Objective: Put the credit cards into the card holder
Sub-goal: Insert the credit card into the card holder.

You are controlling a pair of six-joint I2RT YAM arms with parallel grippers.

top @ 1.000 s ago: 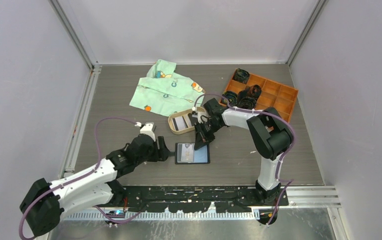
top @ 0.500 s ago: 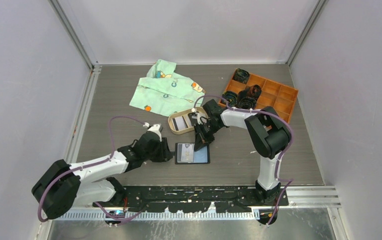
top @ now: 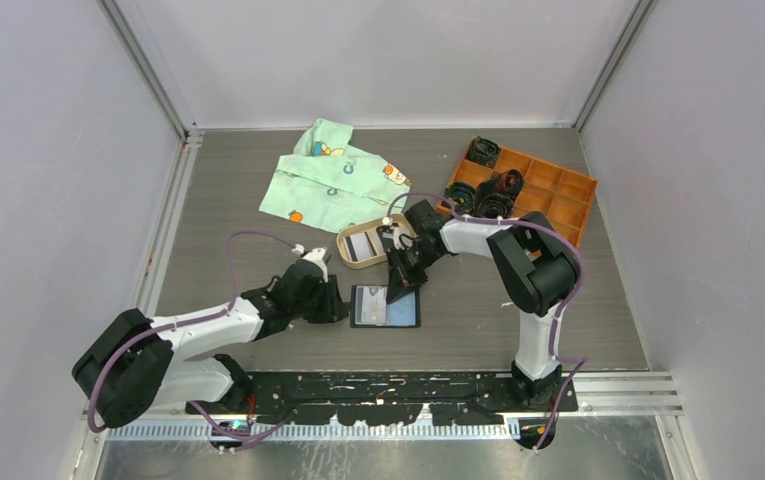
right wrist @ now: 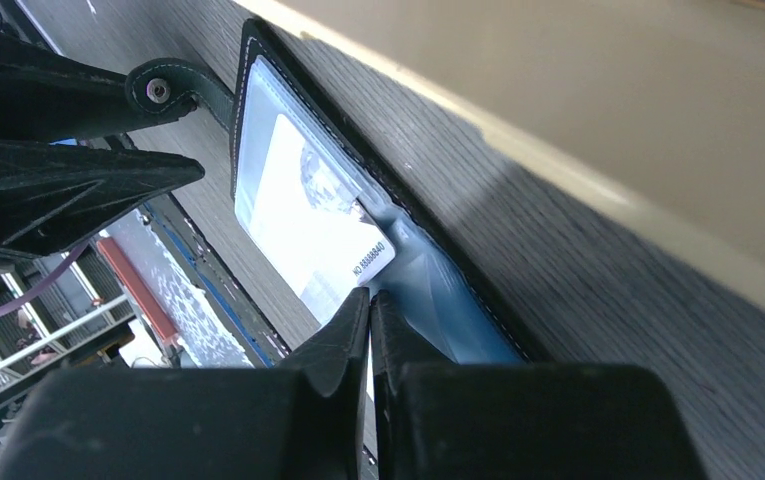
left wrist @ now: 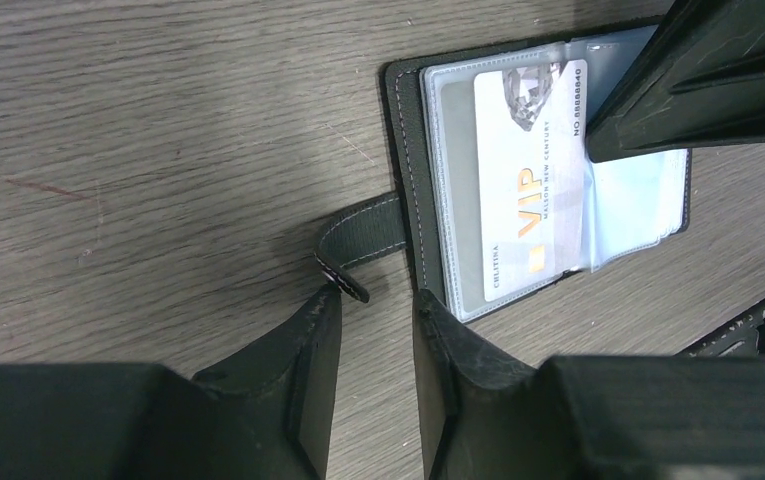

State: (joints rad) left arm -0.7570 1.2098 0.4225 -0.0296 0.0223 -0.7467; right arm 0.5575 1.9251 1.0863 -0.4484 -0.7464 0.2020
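The card holder (top: 403, 310) lies open on the table, its black cover (left wrist: 403, 120) and snap tab (left wrist: 358, 232) showing in the left wrist view. A whitish credit card (left wrist: 528, 190) marked VIP sits in a clear inner pocket. My right gripper (right wrist: 370, 297) is shut, its tips against that card's (right wrist: 308, 230) corner and the bluish clear sleeve (right wrist: 448, 300). My left gripper (left wrist: 378, 305) stands just left of the holder, jaws a narrow gap apart with bare table between them. One fingertip (left wrist: 323, 310) touches the tab's end. More credit cards (top: 362, 245) lie in the tan tray.
The tan oval tray (top: 344, 250) sits just behind the holder, close to my right gripper (top: 401, 283). A green patterned cloth (top: 333, 180) lies at the back. An orange compartment box (top: 548, 200) with dark rolled items stands at the back right.
My left gripper slid right up to the holder's snap tab and its jaws narrowed. The right gripper stayed at the card in the holder.
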